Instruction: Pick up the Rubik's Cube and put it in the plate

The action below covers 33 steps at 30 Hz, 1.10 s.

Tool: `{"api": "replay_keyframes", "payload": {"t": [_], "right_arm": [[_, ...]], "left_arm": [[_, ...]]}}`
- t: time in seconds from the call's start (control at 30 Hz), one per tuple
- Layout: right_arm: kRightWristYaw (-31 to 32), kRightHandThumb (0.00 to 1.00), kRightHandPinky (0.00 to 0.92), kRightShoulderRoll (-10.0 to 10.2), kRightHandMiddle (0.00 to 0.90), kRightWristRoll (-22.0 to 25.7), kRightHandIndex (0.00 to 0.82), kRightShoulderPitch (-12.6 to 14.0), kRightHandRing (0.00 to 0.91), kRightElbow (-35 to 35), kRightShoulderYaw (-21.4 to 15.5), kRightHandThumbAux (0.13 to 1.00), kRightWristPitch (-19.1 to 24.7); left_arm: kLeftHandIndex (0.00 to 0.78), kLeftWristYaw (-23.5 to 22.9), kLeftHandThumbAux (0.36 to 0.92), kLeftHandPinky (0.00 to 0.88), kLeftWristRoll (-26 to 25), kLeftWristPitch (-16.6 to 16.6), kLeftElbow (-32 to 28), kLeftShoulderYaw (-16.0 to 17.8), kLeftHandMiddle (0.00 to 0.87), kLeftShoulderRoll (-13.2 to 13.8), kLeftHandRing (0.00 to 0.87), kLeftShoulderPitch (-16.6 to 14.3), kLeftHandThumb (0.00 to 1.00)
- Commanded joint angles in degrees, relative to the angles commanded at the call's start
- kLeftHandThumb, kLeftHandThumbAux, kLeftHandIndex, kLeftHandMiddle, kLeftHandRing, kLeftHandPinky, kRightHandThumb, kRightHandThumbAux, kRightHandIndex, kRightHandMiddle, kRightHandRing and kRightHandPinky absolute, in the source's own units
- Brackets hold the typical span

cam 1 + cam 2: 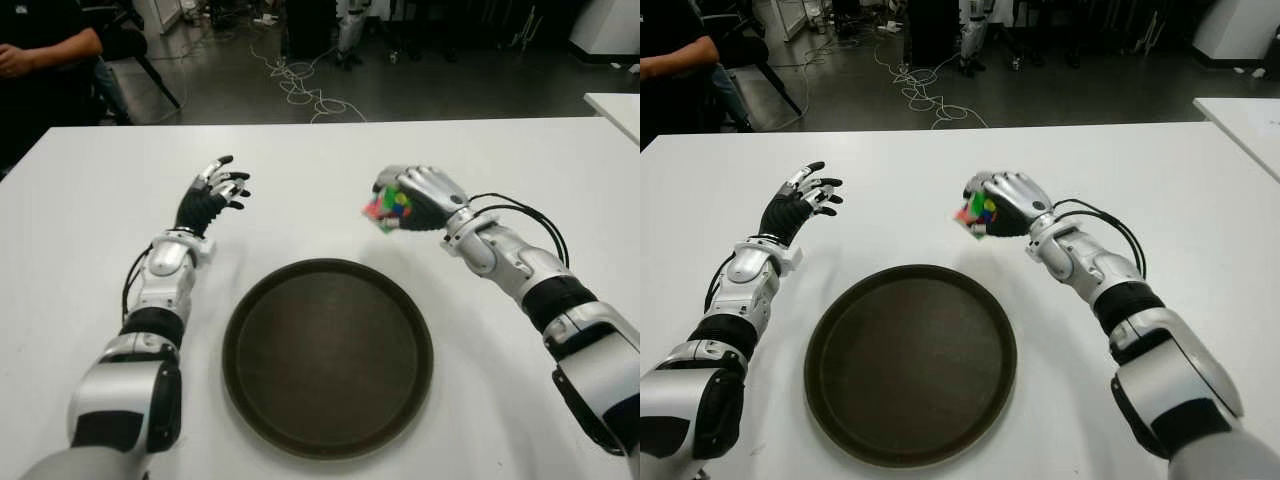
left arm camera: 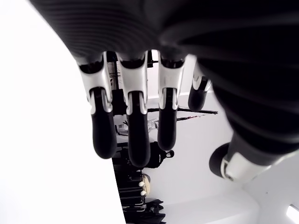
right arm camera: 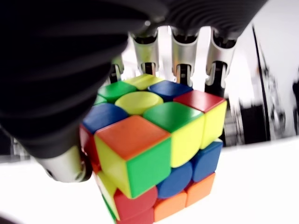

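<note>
1. I'm holding the Rubik's Cube (image 3: 154,154) in the right robot hand (image 1: 420,197), fingers wrapped over its top and thumb pressing one side. In the eye views it looks lifted off the white surface (image 1: 90,200), beyond the plate's far right rim.
2. Step in hand, as I'm judging it: pickup done, carry under way. The cube isn't over the plate (image 1: 328,357) yet; the dark round plate is sitting near me, between both arms, with nothing in it.
3. Next I'm needing to bring the right robot hand toward me and inward until the cube is above the plate's middle, lower it, then let the fingers go. The cube is tilted in the grasp, so I'm expecting it may roll a bit on release.
4. The left robot hand (image 1: 212,195) is showing left of the plate, fingers spread and holding nothing.
5. Hard to read: I'm not seeing the cube's underside or how much gap is below it. The right fingers are hiding most of it in the eye views. A person's arm (image 1: 45,50) is cut off at the far left edge.
</note>
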Motion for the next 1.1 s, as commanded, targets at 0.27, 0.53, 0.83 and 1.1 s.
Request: {"api": "replay_keyframes", "payload": {"t": [0.27, 0.53, 0.83, 1.1], "right_arm": [[-9.2, 0.838, 0.661, 2.4, 0.542, 0.4, 0.383, 4.4, 0.599, -7.6, -2.0, 0.686, -8.5], [-8.8, 0.842, 0.735, 3.1, 0.581, 1.4, 0.393, 7.1, 0.697, -12.7, -2.9, 0.683, -15.5], [-7.4, 0.840, 0.733, 3.5, 0.579, 0.2, 0.385, 8.9, 0.693, -15.1, -3.3, 0.684, -16.7], [0.1, 0.840, 0.719, 4.0, 0.581, 0.9, 0.387, 12.4, 0.680, -19.4, -1.8, 0.684, -15.8]], "left_arm": [[0.113, 0.1, 0.590, 0.420, 0.1, -0.5, 0.2, 0.0, 0.301, 0.0, 0.366, 0.0, 0.315], [0.110, 0.0, 0.591, 0.436, 0.1, -0.2, 0.5, 0.0, 0.298, 0.1, 0.371, -0.3, 0.307], [0.110, 0.1, 0.603, 0.445, 0.0, -0.3, 0.3, 0.0, 0.303, 0.0, 0.378, -0.1, 0.308], [0.109, 0.6, 0.597, 0.429, 0.3, -0.6, 0.9, 0.0, 0.298, 0.0, 0.366, -0.2, 0.306]]}}
